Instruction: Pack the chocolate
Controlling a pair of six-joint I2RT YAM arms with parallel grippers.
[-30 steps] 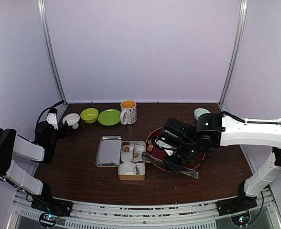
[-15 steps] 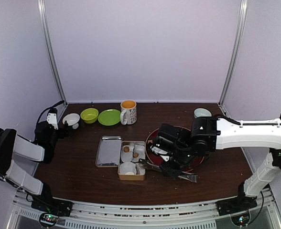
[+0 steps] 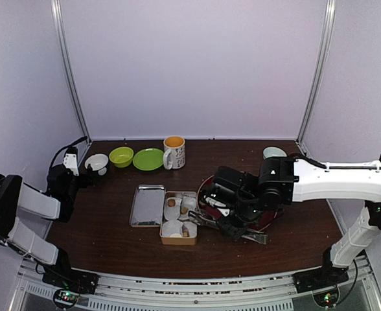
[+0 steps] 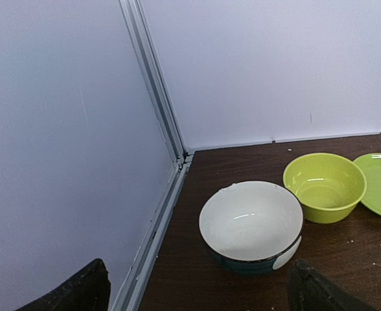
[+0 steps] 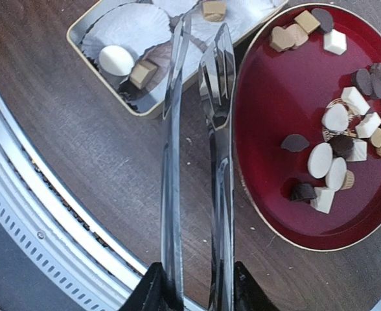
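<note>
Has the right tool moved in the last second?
Yes. The right tool has shifted left, toward the box; the tongs it grips now reach over that box.

A white bowl (image 4: 251, 223), a lime bowl (image 4: 324, 186), a green plate (image 3: 148, 159) and a mug (image 3: 174, 152) line the back of the table (image 3: 100, 240), with a grey bowl (image 3: 273, 153) far right. A metal tray (image 3: 147, 205) lies beside a paper-lined tin (image 3: 177, 241), tongs (image 5: 217, 129) reaching over it.

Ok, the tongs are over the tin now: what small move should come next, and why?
Probably have the right gripper lift the tongs clear and carry them over the red plate for another piece. Their tips stand apart and empty above the tin, a tan cube lies inside it, and many chocolates wait on the plate.
</note>
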